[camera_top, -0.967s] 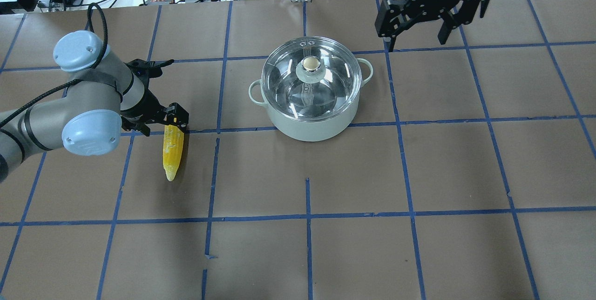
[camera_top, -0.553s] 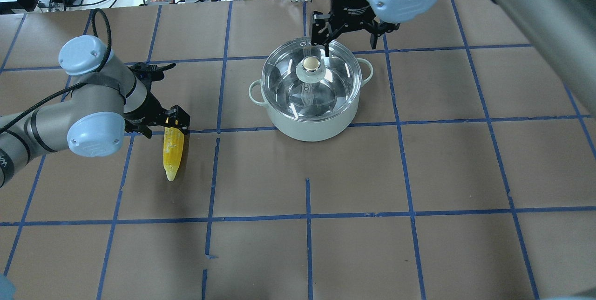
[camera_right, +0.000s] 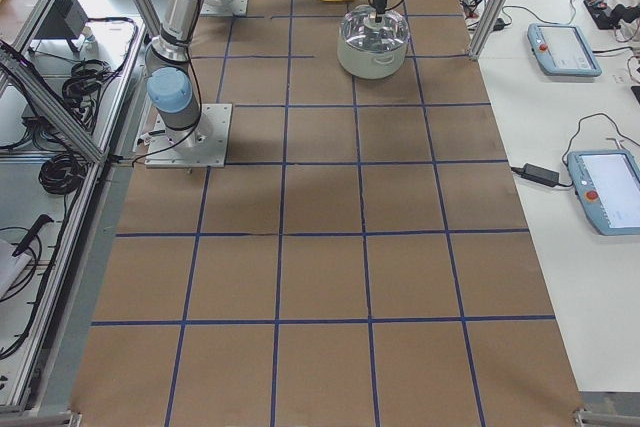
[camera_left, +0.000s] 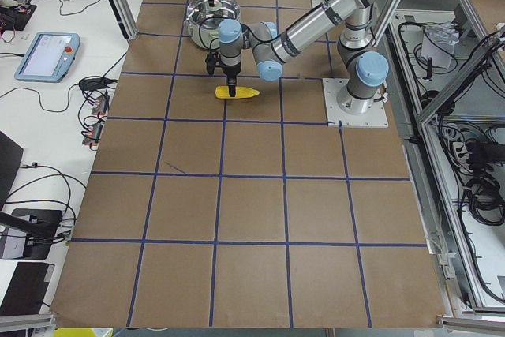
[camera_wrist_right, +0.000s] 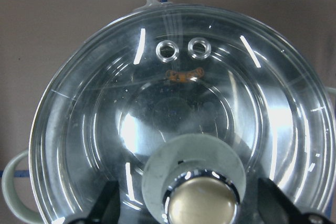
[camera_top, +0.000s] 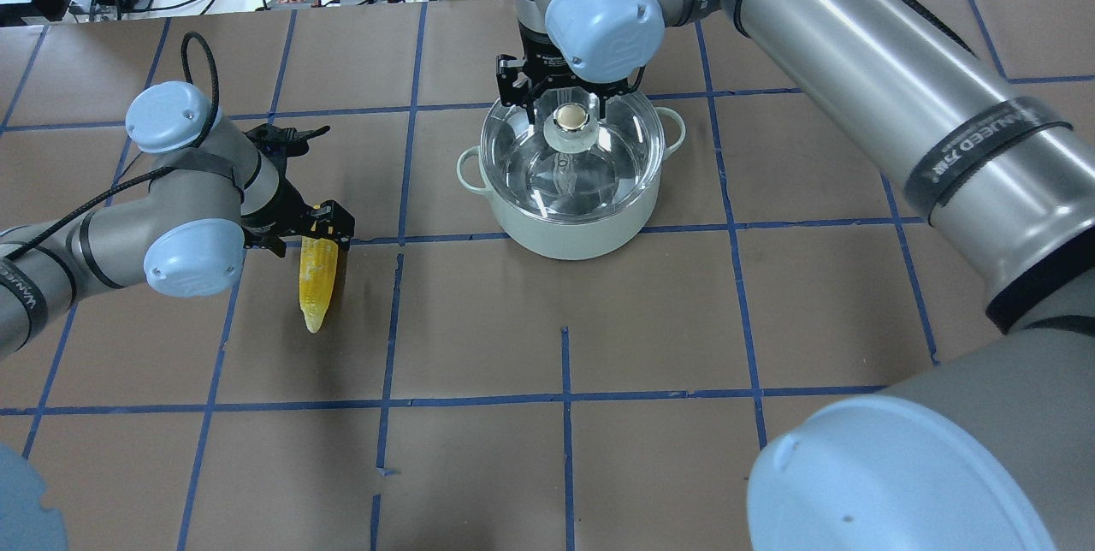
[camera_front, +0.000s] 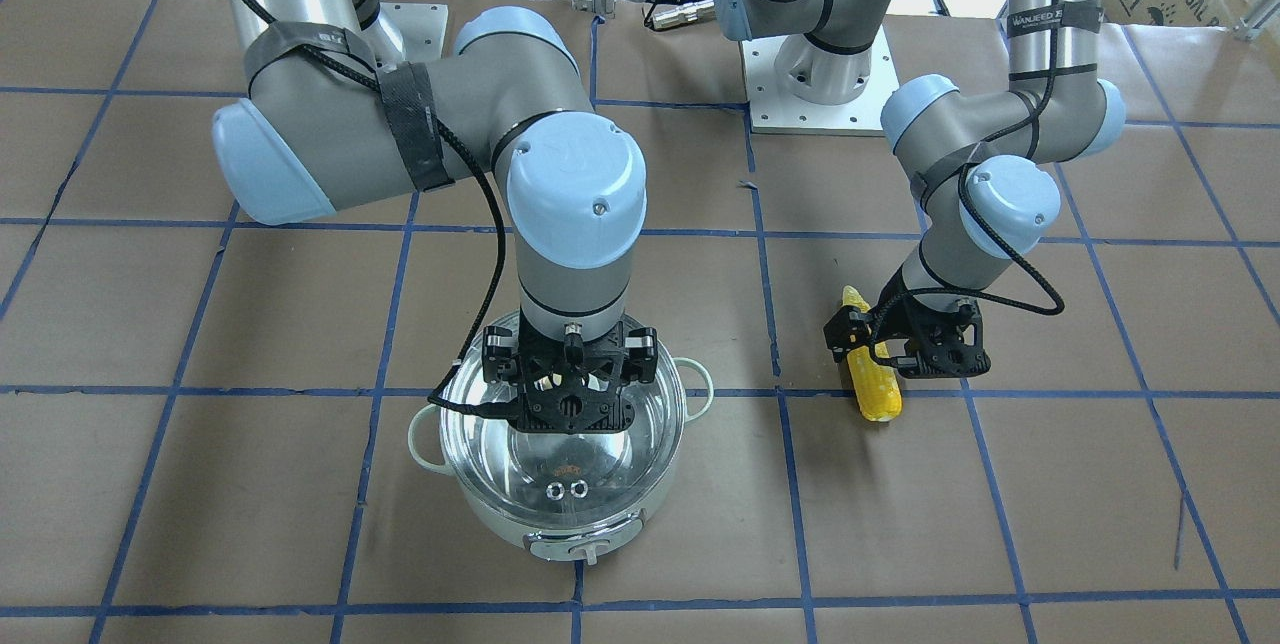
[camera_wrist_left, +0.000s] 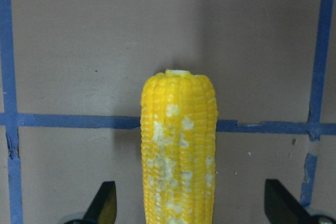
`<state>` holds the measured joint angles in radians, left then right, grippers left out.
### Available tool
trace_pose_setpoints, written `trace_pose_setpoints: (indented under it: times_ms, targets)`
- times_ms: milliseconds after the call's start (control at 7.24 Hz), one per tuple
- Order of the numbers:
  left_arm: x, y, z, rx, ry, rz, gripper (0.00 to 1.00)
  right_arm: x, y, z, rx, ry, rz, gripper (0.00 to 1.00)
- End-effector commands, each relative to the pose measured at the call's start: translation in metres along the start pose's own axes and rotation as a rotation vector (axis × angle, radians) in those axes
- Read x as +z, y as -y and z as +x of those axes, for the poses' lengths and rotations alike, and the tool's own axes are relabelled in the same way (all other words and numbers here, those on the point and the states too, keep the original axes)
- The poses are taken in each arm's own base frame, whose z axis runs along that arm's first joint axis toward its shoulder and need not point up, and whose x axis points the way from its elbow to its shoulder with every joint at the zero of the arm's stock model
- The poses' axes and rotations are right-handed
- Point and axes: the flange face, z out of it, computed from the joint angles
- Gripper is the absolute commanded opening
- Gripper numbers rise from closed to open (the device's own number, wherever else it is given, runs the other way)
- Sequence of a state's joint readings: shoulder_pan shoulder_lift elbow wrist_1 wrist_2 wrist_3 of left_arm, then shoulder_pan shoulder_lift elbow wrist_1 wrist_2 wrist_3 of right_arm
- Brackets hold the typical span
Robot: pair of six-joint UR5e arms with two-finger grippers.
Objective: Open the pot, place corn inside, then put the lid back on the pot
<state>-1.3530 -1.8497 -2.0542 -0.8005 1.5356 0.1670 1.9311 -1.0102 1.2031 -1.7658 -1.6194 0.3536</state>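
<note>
The pot [camera_top: 569,230] sits on the brown table [camera_top: 770,320] with the lid [camera_top: 522,162] on top of it. From above, the corn [camera_top: 316,281] lies flat on the table at about 8 o'clock from the pot. It is well apart from the pot, and its pointy end faces 6 o'clock.

The right gripper [camera_top: 568,110] hangs right over the lid's knob [camera_top: 571,121]. Its wrist camera shows this best. One finger [camera_wrist_right: 102,211] stands at 9 o'clock of the knob and the other at 3 o'clock. They are spread wide, with a gap on each side, and they hold nothing. That same view shows the two little vent rings [camera_wrist_right: 168,50] at 12 o'clock on the glass. From above, the gripper hides most of them. The view from across the table shows them at 6 o'clock on the lid. Only that view shows the pot's front dial [camera_front: 588,552], at 6 o'clock on the pot's wall.

The left gripper [camera_top: 306,236] is over the middle of the corn. Its wrist camera shows a finger [camera_wrist_left: 105,205] on each side of the cob. They are spread wide, with bare table between each finger and the corn, so it grips nothing. From above you cannot see those gaps, because the gripper covers part of the corn.

From above, the pot's loop handles [camera_top: 469,173] stick out at about 9 o'clock and 2 o'clock. The two side views show the pot and corn only small and far away.
</note>
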Motion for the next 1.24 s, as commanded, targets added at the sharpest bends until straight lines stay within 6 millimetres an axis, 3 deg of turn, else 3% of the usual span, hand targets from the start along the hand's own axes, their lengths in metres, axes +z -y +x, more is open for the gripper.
trace_pose_setpoints:
  times_ms: [0,138,276,415,553,691,967,1106]
  targets:
    - [0.01,-0.005,0.001,-0.001,0.002,0.013,1.0,0.018,0.0,-0.009,0.023,0.004,-0.01,0.96]
    - [0.01,-0.005,0.0,-0.001,0.003,0.021,1.0,0.022,-0.005,-0.001,0.018,-0.002,-0.024,0.96]
    - [0.008,-0.002,0.001,0.002,0.003,0.049,0.92,0.022,-0.006,0.004,0.022,-0.002,-0.026,0.96]
    - [0.007,-0.001,0.0,0.011,0.004,0.057,0.74,0.02,-0.006,0.004,0.026,0.003,-0.027,0.96]
    - [0.007,-0.001,0.0,0.022,-0.001,0.056,0.34,0.015,-0.006,0.007,0.031,0.01,-0.021,0.95]
    - [0.006,-0.002,0.0,0.018,0.001,0.057,0.02,0.009,-0.002,0.01,0.036,0.016,-0.009,0.94]
    - [-0.016,0.006,-0.002,0.014,0.044,0.13,0.0,0.008,-0.001,0.011,0.039,0.028,-0.02,0.89]
    - [-0.03,0.006,-0.005,0.007,0.106,0.126,0.0,0.007,0.0,0.014,0.043,0.028,-0.02,0.64]
